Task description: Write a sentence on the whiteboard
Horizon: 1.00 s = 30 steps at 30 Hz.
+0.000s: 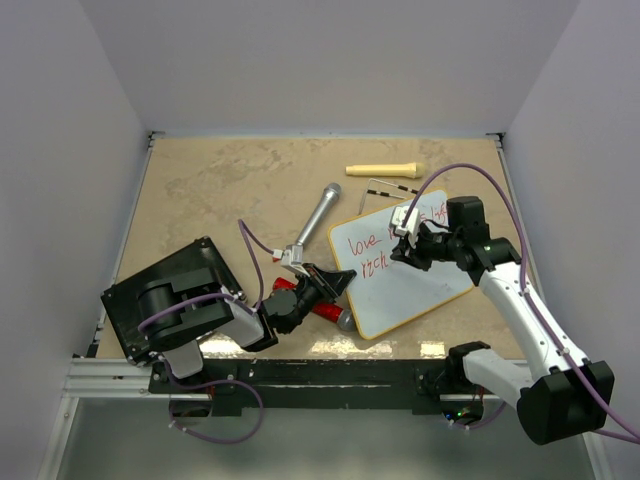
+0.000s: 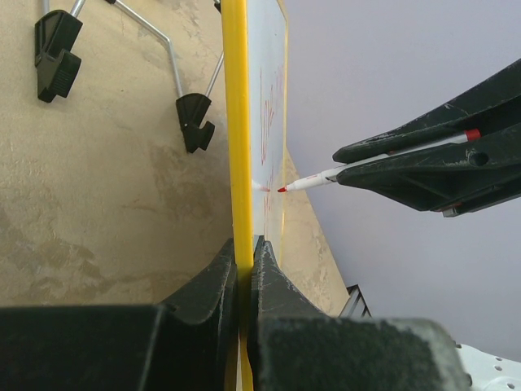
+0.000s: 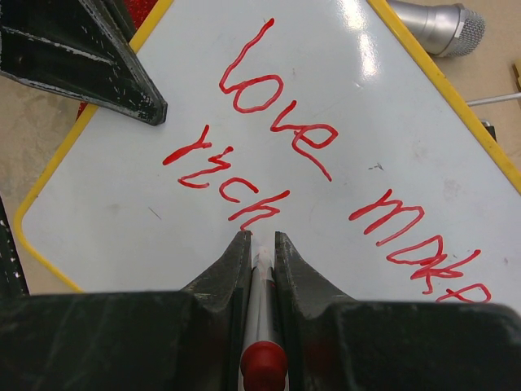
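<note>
The whiteboard (image 1: 420, 290) lies tilted on the table at centre right, with a yellowish frame (image 2: 236, 122) and wire feet (image 2: 193, 122). The sentence (image 1: 365, 245) is in red marker: "love makes life" on the first line and "rich" below it (image 3: 285, 138). My left gripper (image 1: 340, 280) is shut on the board's left frame edge (image 2: 246, 248). My right gripper (image 1: 405, 245) is shut on a red-capped marker (image 3: 264, 326), over the board just after "rich" (image 3: 260, 238). The marker tip (image 2: 282, 189) is at or just off the surface.
A silver microphone (image 1: 318, 215) lies left of the board. A cream stick-like object (image 1: 385, 169) lies at the back. A black flat box (image 1: 170, 295) sits at front left. A red object (image 1: 300, 300) and a grey round head (image 1: 345, 320) lie under my left arm.
</note>
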Tool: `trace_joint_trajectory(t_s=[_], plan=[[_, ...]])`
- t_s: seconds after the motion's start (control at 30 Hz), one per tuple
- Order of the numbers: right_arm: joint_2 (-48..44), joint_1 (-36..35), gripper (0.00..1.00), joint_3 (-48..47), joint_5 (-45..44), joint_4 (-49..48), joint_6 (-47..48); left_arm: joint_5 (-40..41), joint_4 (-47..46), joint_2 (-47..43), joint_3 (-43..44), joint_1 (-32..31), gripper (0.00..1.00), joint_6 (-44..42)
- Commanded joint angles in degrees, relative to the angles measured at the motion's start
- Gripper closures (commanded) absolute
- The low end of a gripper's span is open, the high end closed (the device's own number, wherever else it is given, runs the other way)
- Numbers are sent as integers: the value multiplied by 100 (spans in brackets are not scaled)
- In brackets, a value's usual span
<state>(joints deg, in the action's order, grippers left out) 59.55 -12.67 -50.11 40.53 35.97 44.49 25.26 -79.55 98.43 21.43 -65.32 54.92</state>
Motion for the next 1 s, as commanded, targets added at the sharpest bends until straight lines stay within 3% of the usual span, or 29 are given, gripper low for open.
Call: trace_joint_trajectory(t_s=[0.0,0.97], plan=[[-14,10,100,45,174,-160,33,-109,71,9,37,-16,100,-745],[-57,18,100,71,95,-239,-28,-108,-43,18,-25,-16,100,-719]])
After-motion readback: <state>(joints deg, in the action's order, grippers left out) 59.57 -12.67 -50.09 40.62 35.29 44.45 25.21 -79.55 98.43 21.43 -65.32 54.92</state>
